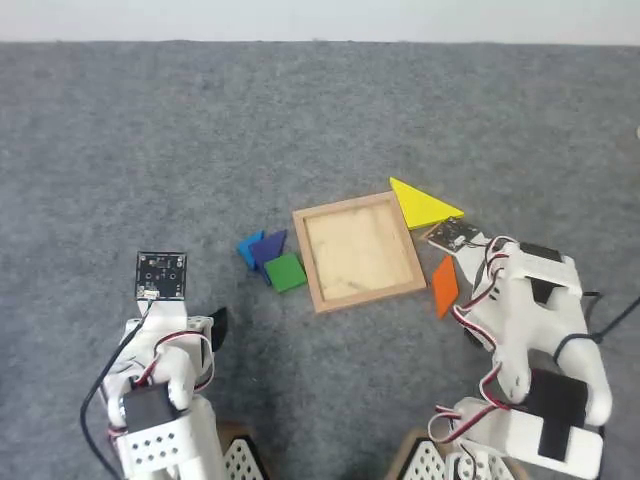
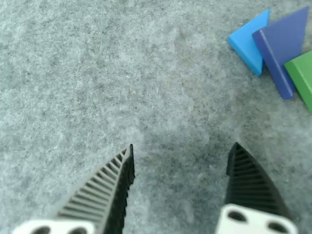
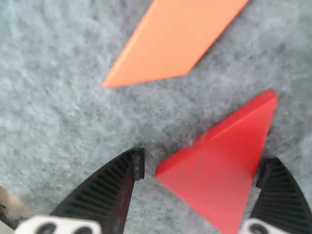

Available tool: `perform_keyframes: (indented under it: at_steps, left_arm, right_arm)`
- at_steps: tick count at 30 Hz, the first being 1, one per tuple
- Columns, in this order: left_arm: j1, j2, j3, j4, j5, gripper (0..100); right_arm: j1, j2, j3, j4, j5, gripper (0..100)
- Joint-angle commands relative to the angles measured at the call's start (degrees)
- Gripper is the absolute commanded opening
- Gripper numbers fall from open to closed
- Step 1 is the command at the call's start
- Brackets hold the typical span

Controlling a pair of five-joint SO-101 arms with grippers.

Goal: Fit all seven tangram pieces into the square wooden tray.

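Where the right hand [image 3: 204,158] hangs: low over the red triangle [image 3: 224,165], jaws spread with one finger on each side of it and nothing gripped. The piece lies flat on the grey surface [image 1: 150,130], near the orange parallelogram [image 3: 175,34].
Step in hand: as I read it, picking up that red triangle to carry it to the tray [image 1: 306,262].
State of the tray: middle of the high view, turned a little askew to the frame, bare wood inside, no piece fitted yet.
Doing it well: the fingers look set against a slanting edge and a corner, so closing from this angle could make the triangle swivel or squirt out. I would want the pads square on two flat sides, and low enough to catch the thin edge rather than ride over it.
Watch for: the orange parallelogram sits close enough that a wide finger could nudge it.
Setting down: a tray corner seems the wise spot, leaving room for the yellow triangle [image 1: 420,205] that lies just beside the tray's upper right corner.
Idle arm: the left hand [image 2: 183,147] is open over bare surface at the lower left of the high view, holding nothing.
Waiting pieces: the light blue triangle [image 1: 248,248], dark blue triangle [image 1: 268,247] and green square [image 1: 286,272] huddle together just left of the tray.
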Motion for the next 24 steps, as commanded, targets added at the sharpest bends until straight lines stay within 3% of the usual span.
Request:
perform_keyframes:
  at_steps: [1,7,24]
  left_arm:
    - [0.0,-1.23,-0.66,0.18,0.26,30]
    - [0.0,-1.23,-0.66,0.18,0.26,30]
    - [0.0,-1.23,-0.66,0.18,0.26,30]
  right_arm:
    - [-0.57,0.13,-1.41,0.31,-1.23,36.2]
    - [3.12,0.13,-1.32,0.31,-0.79,36.2]
    - [3.21,0.22,-1.05,0.84,1.85,32.7]
